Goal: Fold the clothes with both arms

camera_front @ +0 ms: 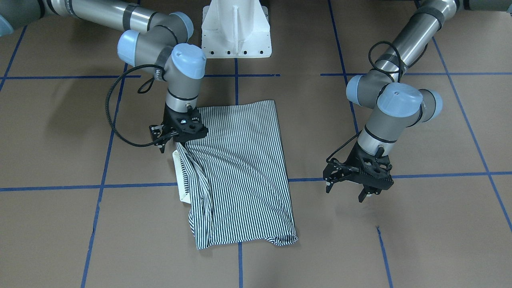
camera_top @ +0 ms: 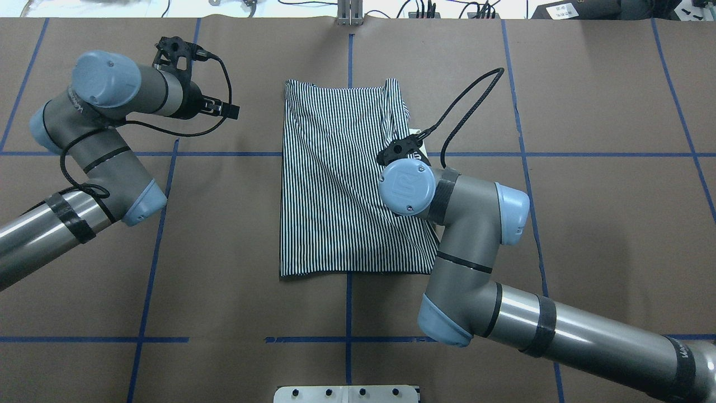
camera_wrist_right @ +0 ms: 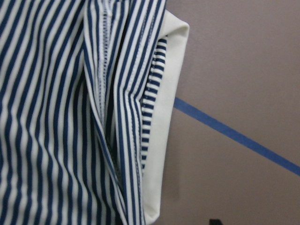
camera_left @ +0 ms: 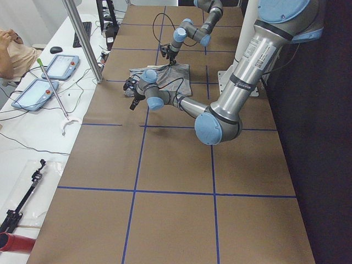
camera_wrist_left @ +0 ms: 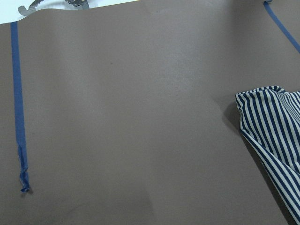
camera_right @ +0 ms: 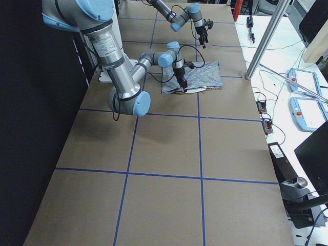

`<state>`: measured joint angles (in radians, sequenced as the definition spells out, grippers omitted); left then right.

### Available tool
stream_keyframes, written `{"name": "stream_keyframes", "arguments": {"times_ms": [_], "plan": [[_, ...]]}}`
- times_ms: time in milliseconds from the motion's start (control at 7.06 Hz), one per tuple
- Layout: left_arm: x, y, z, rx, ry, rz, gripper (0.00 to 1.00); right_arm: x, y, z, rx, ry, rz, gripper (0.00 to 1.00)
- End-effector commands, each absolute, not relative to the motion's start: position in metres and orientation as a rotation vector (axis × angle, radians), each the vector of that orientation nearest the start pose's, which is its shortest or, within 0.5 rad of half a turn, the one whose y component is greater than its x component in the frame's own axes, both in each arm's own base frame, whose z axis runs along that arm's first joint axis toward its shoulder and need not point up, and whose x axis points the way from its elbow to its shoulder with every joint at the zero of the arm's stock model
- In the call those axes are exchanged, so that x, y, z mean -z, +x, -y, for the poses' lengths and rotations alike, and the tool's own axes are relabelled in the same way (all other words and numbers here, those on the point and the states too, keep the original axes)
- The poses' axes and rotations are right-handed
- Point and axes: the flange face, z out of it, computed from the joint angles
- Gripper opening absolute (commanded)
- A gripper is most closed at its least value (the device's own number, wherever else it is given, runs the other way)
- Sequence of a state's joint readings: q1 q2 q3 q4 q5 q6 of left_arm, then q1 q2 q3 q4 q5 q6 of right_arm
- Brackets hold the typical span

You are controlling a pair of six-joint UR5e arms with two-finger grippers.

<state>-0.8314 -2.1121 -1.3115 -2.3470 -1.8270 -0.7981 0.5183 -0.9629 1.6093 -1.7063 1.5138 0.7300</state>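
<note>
The striped polo shirt point(camera_front: 240, 168) point(camera_top: 335, 184) lies in the middle of the table, folded into a narrow rectangle. Its cream collar point(camera_front: 179, 176) point(camera_wrist_right: 171, 93) pokes out along the edge nearest my right arm. My right gripper point(camera_front: 180, 143) stands over that edge. A ridge of fabric rises into it but its fingers stand apart, with one fingertip in plain view beside the shirt. My left gripper point(camera_front: 346, 191) point(camera_top: 215, 106) hovers open above bare table, well off the shirt's other side, holding nothing. In the left wrist view only a shirt corner point(camera_wrist_left: 276, 140) shows.
The white pedestal base point(camera_front: 236, 36) stands at the robot's side of the table. Blue tape lines point(camera_front: 132, 186) grid the brown surface. A bench with tablets point(camera_left: 38, 88), cables and a metal pole point(camera_left: 82, 38) runs along the far edge, where part of a person point(camera_left: 11, 52) shows.
</note>
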Motion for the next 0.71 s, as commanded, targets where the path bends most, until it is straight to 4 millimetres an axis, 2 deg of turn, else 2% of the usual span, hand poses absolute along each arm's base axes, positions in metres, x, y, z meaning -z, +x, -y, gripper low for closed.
{"name": "stream_keyframes", "arguments": {"times_ms": [0,142,425,567], "plan": [[-0.378,0.411,0.611,-0.083,0.595,-0.898,1.0,-0.344,-0.499,0.484,0.308,0.352,0.325,0.66],[-0.378,0.412,0.611,-0.084,0.595,-0.898,1.0,-0.335,-0.493,0.488,0.288,0.365,0.342,0.81],[-0.377,0.411,0.611,-0.083,0.595,-0.898,1.0,-0.309,-0.479,0.487,0.251,0.394,0.437,0.97],[-0.376,0.411,0.611,-0.084,0.596,-0.901,1.0,-0.296,-0.484,0.492,0.19,0.411,0.519,0.99]]}}
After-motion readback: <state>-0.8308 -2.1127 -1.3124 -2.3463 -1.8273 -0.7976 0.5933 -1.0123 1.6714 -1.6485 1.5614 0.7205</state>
